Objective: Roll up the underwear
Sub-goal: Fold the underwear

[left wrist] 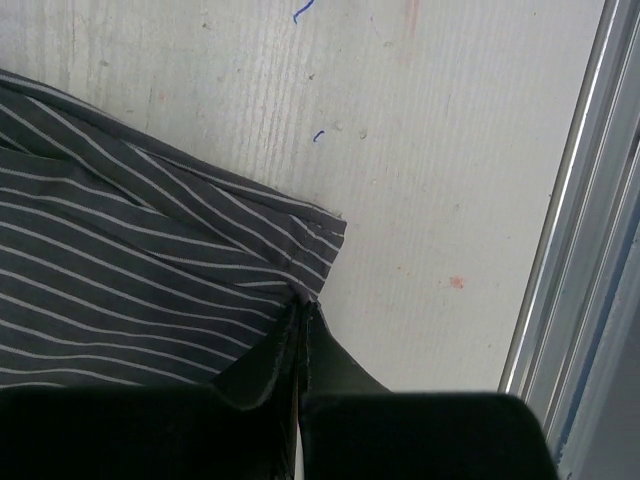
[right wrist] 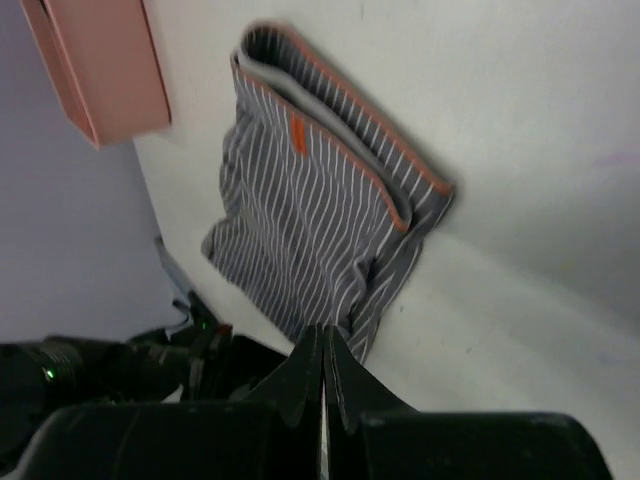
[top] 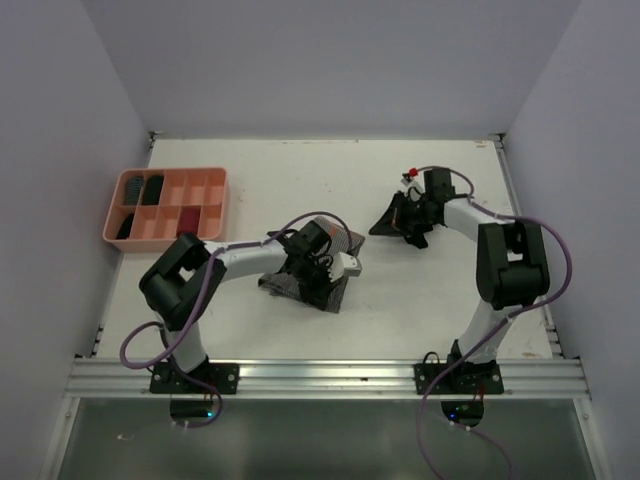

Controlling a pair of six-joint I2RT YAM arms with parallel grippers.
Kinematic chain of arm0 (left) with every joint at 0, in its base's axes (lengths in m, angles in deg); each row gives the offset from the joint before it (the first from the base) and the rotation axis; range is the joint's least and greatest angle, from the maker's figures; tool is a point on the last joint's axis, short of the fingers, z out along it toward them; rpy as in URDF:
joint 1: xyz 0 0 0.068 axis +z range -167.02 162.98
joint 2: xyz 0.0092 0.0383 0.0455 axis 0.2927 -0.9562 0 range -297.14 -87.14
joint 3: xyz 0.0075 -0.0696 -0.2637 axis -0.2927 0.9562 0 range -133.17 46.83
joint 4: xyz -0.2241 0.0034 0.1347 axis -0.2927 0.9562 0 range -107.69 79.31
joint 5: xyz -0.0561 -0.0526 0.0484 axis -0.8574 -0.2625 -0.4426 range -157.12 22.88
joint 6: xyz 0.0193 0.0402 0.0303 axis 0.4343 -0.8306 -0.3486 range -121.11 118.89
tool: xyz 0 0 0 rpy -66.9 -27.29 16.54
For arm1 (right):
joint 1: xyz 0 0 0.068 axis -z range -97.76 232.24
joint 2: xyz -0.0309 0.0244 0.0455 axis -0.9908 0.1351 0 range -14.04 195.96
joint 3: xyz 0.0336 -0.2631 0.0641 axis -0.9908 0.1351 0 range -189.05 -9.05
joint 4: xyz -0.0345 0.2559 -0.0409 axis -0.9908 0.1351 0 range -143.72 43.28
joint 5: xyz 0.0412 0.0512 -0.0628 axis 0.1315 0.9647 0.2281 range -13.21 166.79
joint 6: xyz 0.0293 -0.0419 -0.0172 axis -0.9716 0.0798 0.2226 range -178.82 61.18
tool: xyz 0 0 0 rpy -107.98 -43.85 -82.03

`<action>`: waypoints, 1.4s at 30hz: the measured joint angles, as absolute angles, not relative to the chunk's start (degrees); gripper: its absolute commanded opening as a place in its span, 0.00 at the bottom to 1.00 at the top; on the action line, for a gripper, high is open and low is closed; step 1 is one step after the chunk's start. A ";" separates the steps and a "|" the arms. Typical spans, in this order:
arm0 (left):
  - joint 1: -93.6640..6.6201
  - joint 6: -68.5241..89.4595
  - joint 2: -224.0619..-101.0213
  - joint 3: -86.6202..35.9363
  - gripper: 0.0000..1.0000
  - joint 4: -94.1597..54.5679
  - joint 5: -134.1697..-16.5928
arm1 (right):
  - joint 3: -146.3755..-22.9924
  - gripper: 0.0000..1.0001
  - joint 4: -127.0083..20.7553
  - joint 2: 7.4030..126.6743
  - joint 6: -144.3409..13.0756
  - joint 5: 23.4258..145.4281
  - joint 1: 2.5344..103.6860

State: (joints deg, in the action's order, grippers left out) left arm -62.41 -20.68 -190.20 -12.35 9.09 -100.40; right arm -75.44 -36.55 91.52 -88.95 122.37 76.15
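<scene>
The striped underwear [right wrist: 310, 220] was laid on the table [top: 300, 170], near the middle. One end was folded over, and its pinkish edge was seen along that end. The left gripper [left wrist: 302, 330] was placed right at a corner of the cloth. It was squeezed all the way closed. The hem was drawn up to its tips, so a bit of cloth seemed to be pinched there. The rest of the cloth was spread away from the tips, toward the middle of the table.

The black underwear [top: 392, 220] was bunched up further back on the right, well apart from the striped one. The right gripper [top: 413, 228] was held beside the striped one's far right corner and was closed tight too. It could not be told if any cloth was caught in it.

A salmon-pink tray [top: 165, 172] was set at the far left, with a few dark things in it.

From above, the long side of the striped cloth was seen running slantwise, from near left to far right. The left arm was nearer to it. For a roll, the pinched corner would most likely have to be carried along that long side, toward the folded end. The black piece was best reached by the right arm.
</scene>
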 measured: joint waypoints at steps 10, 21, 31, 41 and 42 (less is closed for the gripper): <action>-61.77 -19.18 -191.29 -13.29 0.00 9.18 -101.71 | -56.08 0.00 -48.29 87.14 -102.76 125.49 63.12; -60.83 -17.73 -192.76 -14.65 0.00 9.27 -102.95 | -57.17 0.00 -49.78 90.38 -103.15 123.33 60.02; -58.93 -16.60 -194.62 -16.13 0.00 9.03 -104.27 | -60.80 0.00 -45.47 93.29 -101.19 122.35 60.06; -55.90 -16.47 -197.59 -19.37 0.00 8.20 -105.77 | -65.12 0.00 -44.23 93.59 -100.14 122.37 60.06; -55.72 -16.47 -197.72 -19.54 0.00 8.11 -105.77 | -65.12 0.00 -44.07 93.66 -100.12 122.37 60.06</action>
State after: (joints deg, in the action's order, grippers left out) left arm -55.72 -16.47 -197.72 -19.54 8.11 -105.77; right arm -65.12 -44.07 93.66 -100.12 122.37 60.06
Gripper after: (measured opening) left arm 0.005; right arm 0.009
